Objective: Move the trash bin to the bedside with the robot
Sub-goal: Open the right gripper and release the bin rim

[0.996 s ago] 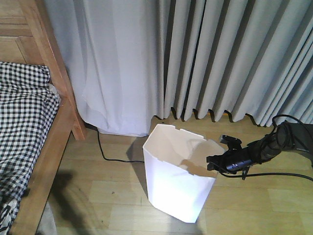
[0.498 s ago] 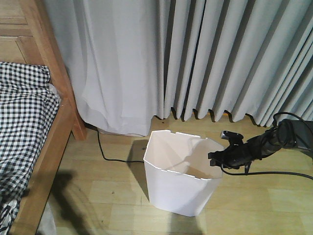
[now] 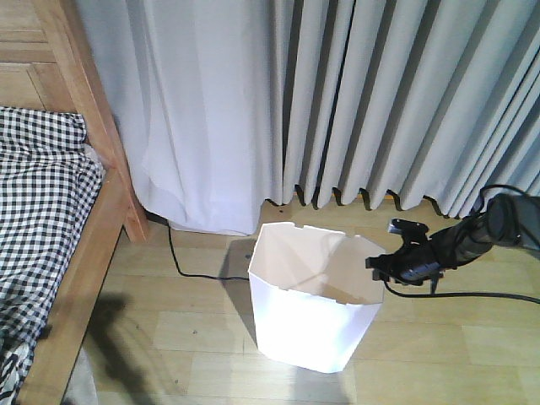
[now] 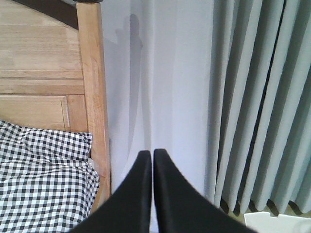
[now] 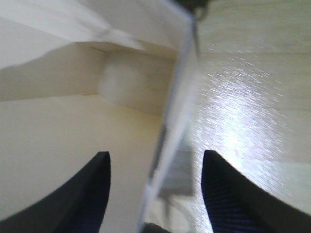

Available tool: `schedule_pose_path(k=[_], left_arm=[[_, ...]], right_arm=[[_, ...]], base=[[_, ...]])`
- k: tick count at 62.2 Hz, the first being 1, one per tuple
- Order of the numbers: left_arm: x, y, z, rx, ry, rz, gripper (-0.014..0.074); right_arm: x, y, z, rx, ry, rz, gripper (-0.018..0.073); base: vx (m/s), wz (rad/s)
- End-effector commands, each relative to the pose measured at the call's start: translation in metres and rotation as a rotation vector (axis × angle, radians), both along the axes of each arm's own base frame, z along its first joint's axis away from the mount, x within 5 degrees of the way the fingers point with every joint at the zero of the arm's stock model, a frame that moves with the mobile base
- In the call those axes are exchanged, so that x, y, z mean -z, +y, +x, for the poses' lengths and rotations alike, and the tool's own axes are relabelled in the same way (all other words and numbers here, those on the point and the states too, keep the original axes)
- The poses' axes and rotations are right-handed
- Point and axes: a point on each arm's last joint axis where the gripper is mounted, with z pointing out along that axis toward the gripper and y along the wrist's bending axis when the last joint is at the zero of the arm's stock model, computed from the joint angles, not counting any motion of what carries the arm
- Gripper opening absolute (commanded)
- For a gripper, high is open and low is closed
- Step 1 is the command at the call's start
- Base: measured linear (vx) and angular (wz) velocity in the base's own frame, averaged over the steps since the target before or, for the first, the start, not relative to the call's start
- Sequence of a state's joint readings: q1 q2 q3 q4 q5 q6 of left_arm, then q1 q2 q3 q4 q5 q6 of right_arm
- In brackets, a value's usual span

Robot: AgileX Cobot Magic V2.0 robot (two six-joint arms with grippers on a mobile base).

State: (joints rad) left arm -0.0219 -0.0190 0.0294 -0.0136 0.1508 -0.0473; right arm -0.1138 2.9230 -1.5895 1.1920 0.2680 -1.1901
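Two arms, one working. The right gripper [image 5: 153, 194] is straddling the right rim of the trash bin [image 3: 312, 316], jaws spread either side of the wall, not pinching, backing away from the bin. Bin is sitting upright on the wood floor [image 3: 186, 337] below the curtains [image 3: 380, 101], well apart from the bed [image 3: 51, 211]. The left gripper [image 4: 151, 194] is idling, fingers pressed together.

The trash bin [image 3: 314, 297], tilted a second earlier, now stands upright on the floor [image 3: 439, 337], its rim level. The right gripper [image 3: 384, 268] sits farther right and slightly higher at the bin's right rim, its arm [image 3: 460, 245] drawn back toward the right edge.
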Motion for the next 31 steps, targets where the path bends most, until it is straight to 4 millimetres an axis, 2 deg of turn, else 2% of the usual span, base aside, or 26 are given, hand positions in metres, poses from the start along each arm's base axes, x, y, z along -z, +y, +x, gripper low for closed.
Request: schedule_pose_path(k=[1,8,17,31], left_arm=[[0.002,0.000,0.001,0.004,-0.060,-0.014,-0.0006],[0.002,0.000,0.001,0.004,-0.060,-0.014,-0.0006],[0.002,0.000,0.001,0.004,-0.060,-0.014,-0.0006],[0.002,0.000,0.001,0.004,-0.060,-0.014,-0.0006]], right_arm=[[-0.038,-0.005,0.015,-0.024,-0.072,-0.040,0.0405],[-0.058,-0.004,0.003,-0.083,-0.066,-0.055,0.0405],[-0.094,-0.011,-0.012,-0.068,-0.072,-0.110,0.0405],[-0.165,-0.022,-0.030,-0.134,-0.152,-0.144,0.0405]], base=[[0.00,0.00],[0.00,0.00],[0.00,0.00],[0.00,0.00]])
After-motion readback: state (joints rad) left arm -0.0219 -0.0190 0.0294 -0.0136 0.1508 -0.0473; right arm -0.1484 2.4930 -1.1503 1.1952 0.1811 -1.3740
